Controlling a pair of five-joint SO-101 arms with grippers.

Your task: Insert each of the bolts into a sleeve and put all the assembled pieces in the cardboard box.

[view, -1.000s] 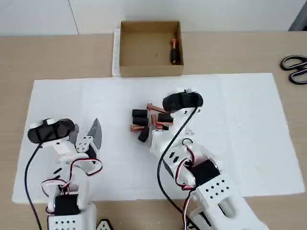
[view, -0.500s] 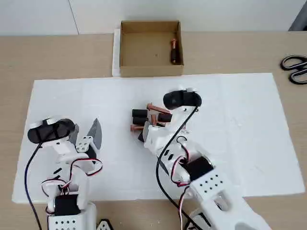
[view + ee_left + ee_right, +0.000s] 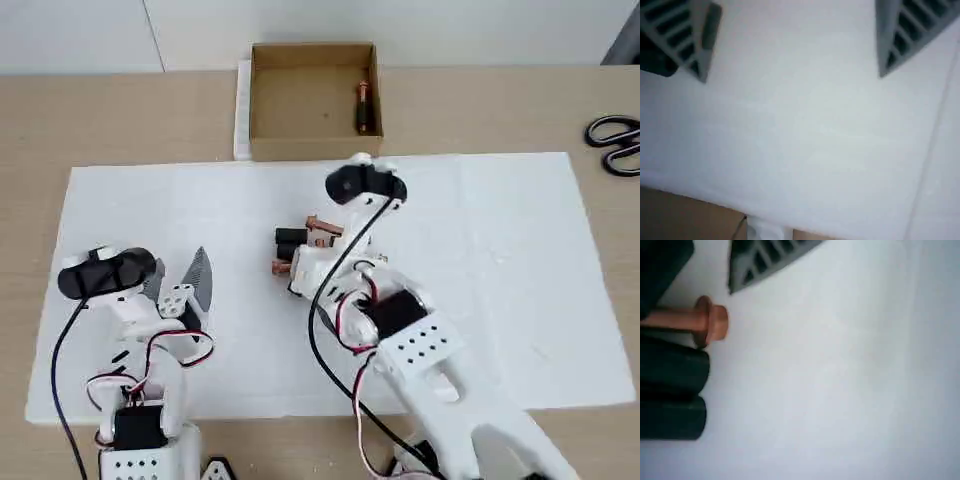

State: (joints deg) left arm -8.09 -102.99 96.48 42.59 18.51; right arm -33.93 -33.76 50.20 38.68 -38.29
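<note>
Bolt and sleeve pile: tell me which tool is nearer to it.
Right. The right tool is over the pile; the left tool hangs apart from it, over the sheet near its left end.

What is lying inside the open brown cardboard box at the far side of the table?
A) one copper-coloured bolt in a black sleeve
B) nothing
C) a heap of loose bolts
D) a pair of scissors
A: the high view shows a single copper-coloured bolt in a black sleeve lying along one side wall inside the brown cardboard box.
</note>
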